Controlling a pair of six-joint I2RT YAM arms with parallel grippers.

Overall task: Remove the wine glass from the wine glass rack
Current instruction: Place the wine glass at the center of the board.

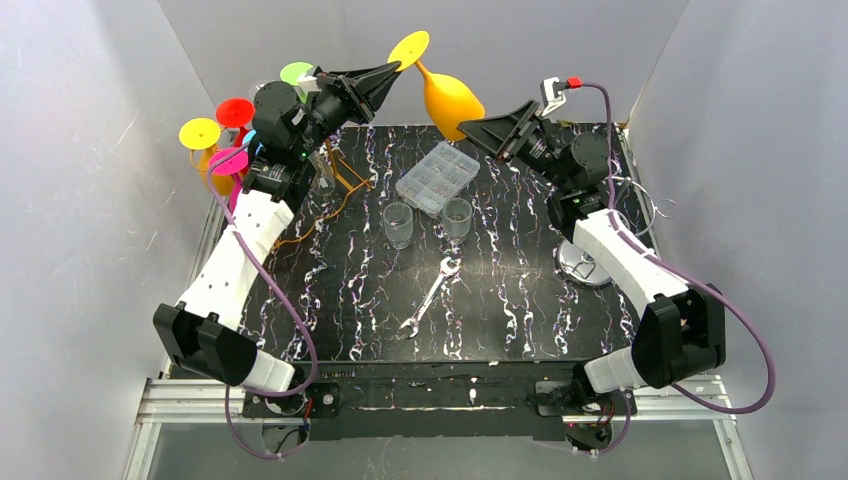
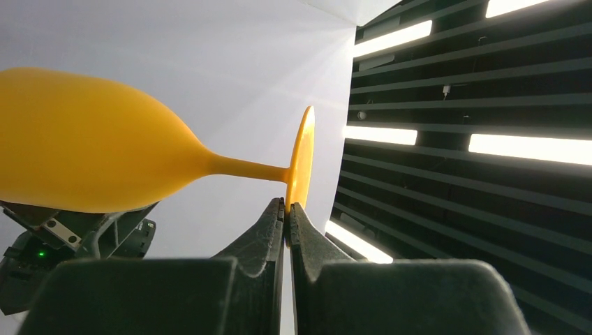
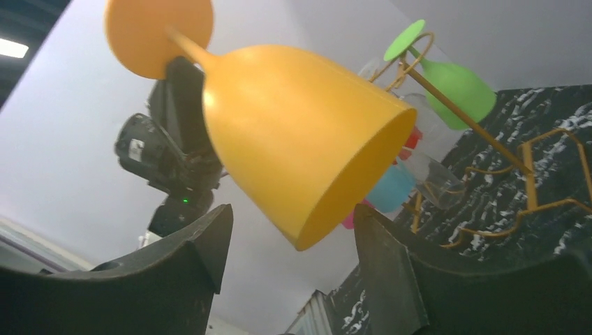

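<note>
One orange wine glass (image 1: 452, 100) — base in left gripper (image 2: 287, 206), right gripper (image 1: 468, 125) wide.

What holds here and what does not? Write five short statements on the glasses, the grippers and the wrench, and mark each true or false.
1. The left gripper is shut on the foot of the orange wine glass. True.
2. The right gripper is clamped on that glass's stem. False: it is open, with a finger on either side of the bowl's rim.
3. The green glass hangs on the rack. True.
4. The orange wine glass hangs on the rack. False: it is off the rack, held in the air.
5. The wrench lies on the rack. False: it lies on the tabletop.
</note>
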